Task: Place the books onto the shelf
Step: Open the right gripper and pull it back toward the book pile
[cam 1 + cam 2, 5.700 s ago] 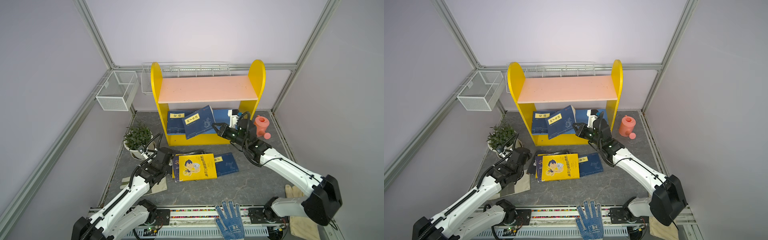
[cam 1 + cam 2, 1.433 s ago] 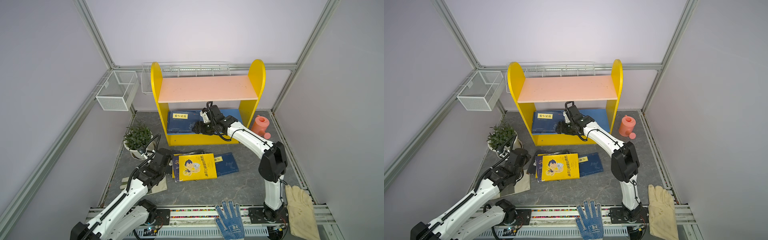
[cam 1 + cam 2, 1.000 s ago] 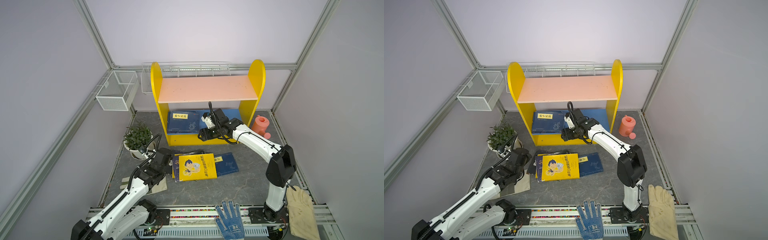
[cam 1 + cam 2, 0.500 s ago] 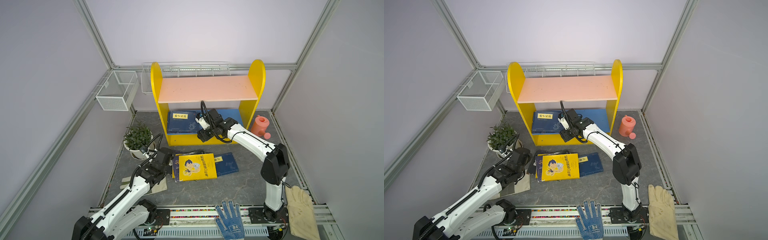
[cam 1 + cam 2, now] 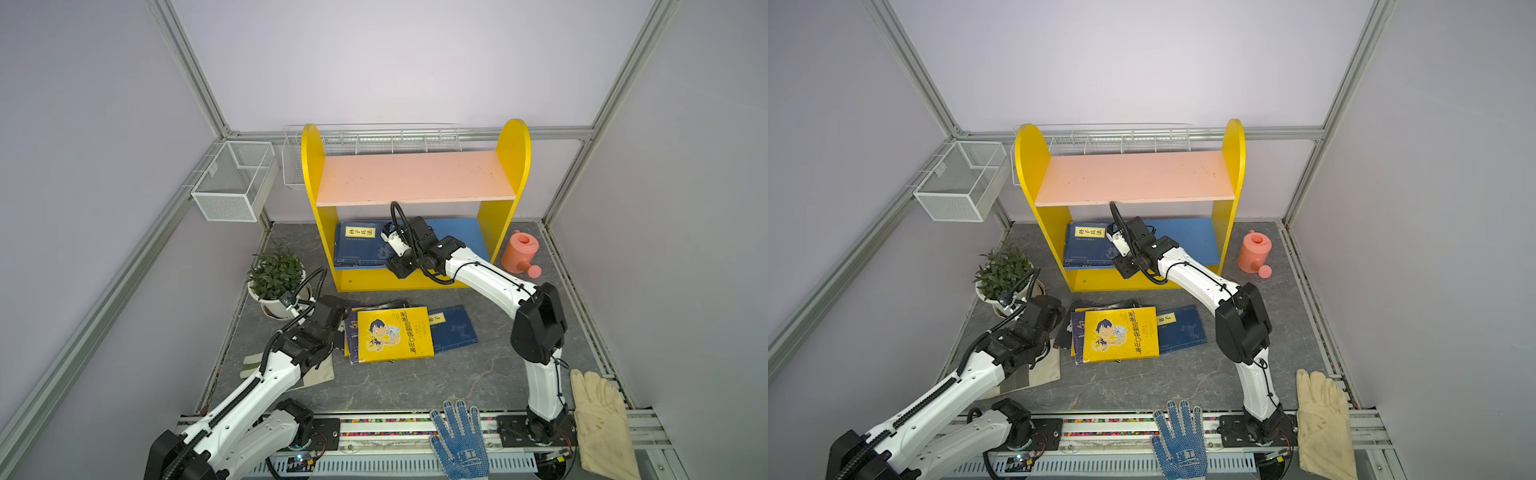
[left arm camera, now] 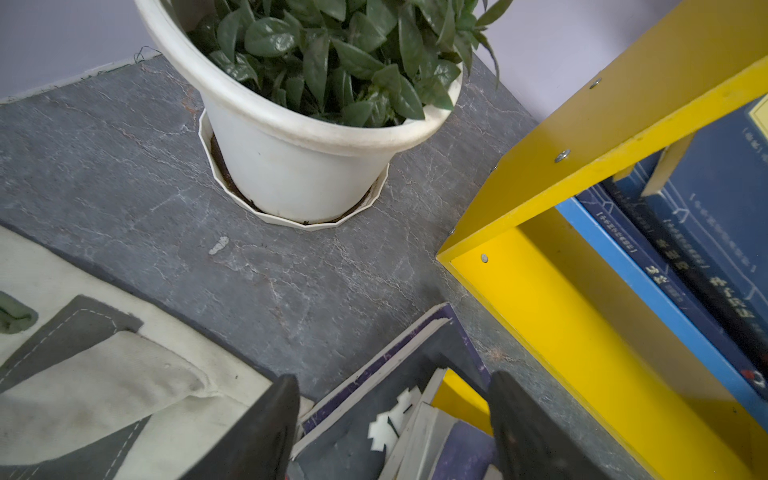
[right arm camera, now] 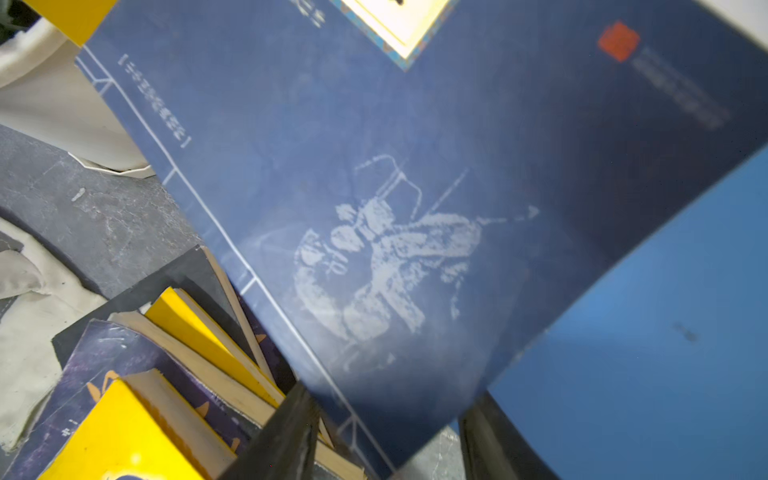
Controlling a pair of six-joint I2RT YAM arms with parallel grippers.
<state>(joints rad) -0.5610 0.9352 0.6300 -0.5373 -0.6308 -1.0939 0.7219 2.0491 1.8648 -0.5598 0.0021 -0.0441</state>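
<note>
Nearest me, a blue dotted glove point(image 5: 459, 436) and a cream glove point(image 5: 602, 419) lie by the rail and have no part in this job. Just past them my left claw point(image 6: 392, 386) hangs with its fingers spread above a corner of the floor pile point(image 6: 390, 399), gripping nothing. I judge it is parked there so the next pick is a short reach. In that pile the yellow book point(image 5: 392, 334) lies on top with a navy book point(image 5: 451, 328) half under it, none of them put away yet. Further on, my right claw point(image 7: 388, 399) is at the front of the shelf point(image 5: 505, 166), over its blue lower board point(image 5: 457, 237). Its fingers stand apart around the near corner of the shelved stack point(image 5: 357, 245), not pinching it as far as I can see. The stack lies flat against the left panel, probably because thin paperbacks would flop if stood up, and that leaves board free beside it. The pink upper board point(image 5: 415, 178) holds nothing. Beyond, a wire basket point(image 5: 232, 183) hangs on the wall.
</note>
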